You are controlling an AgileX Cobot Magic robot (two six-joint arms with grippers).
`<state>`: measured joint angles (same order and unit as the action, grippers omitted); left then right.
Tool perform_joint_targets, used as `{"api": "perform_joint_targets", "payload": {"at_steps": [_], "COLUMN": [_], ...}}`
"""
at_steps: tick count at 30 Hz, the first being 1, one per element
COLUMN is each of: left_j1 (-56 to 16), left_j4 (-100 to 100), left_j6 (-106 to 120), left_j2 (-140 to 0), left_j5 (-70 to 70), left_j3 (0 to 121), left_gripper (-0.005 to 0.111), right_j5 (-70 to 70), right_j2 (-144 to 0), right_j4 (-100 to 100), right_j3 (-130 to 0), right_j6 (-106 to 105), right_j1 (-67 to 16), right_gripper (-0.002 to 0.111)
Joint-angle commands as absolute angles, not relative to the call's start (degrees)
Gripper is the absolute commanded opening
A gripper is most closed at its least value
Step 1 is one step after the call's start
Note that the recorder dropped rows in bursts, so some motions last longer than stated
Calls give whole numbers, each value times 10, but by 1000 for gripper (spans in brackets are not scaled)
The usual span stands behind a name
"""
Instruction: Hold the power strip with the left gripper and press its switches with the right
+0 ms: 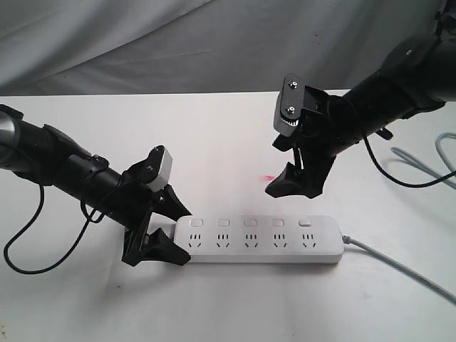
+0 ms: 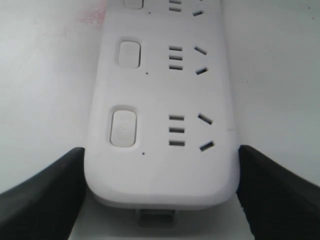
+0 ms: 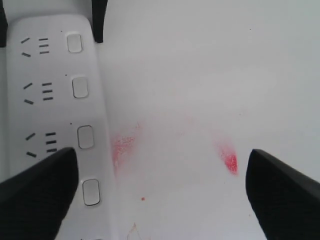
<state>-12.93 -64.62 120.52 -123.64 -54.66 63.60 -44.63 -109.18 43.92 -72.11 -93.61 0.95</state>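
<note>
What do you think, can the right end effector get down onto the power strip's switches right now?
Probably yes. The right end effector hovers open above the table beside the power strip, with nothing between it and the switches. The left end effector holds only the strip's end away from the cord.

Black jointed L arm [image 1: 57,160]: low, near level, reaching in from L edge of ext view, loose black cable [image 1: 8,253] looped beneath. Black two-jawed L gripper [image 1: 178,234]: grey-white block [image 1: 160,169] on top, jaws spread, one each side of rounded end of long white plastic power strip [image 1: 256,242], touching both flanks. Black R arm [image 1: 385,78]: slanting down from upper R corner. Black two-fingered R gripper [image 1: 296,187]: held up in air, pointing down, fingers [image 3: 35,195] wide apart, grey screwed plate [image 1: 288,107] at wrist.
</note>
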Motion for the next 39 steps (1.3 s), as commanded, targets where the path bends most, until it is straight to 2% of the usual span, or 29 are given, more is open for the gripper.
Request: {"api": "perform_joint_targets", "payload": {"at_steps": [1,9,19,27,33,39], "left_j1": [-133,-133,-133,-133,-133,-133], "left_j4": [-642,-642,-642,-642,-642,-642], "left_j6": [1200,1200,1200,1200,1200,1200], "left_j2": [-1239,-1239,-1239,-1239,-1239,-1239], "left_j5": [-539,-539,-539,-539,-539,-539], "left_j3": [637,637,637,637,637,637], "left_gripper": [0,0,0,0,0,0], "right_j5": [-451,-442,-475,-501,-436,-437], "right_j2": [-1090,-1090,-1090,-1093,-1099,-1110], "right_j4": [413,344,366,397,415,414], "right_j3": [-718,-718,-718,-715,-684,-684], "right_j6": [-932,-880,-899,-938,-961,-961], "right_j1": [13,14,58,58,58,58], "right_gripper": [83,83,83,83,83,83]}}
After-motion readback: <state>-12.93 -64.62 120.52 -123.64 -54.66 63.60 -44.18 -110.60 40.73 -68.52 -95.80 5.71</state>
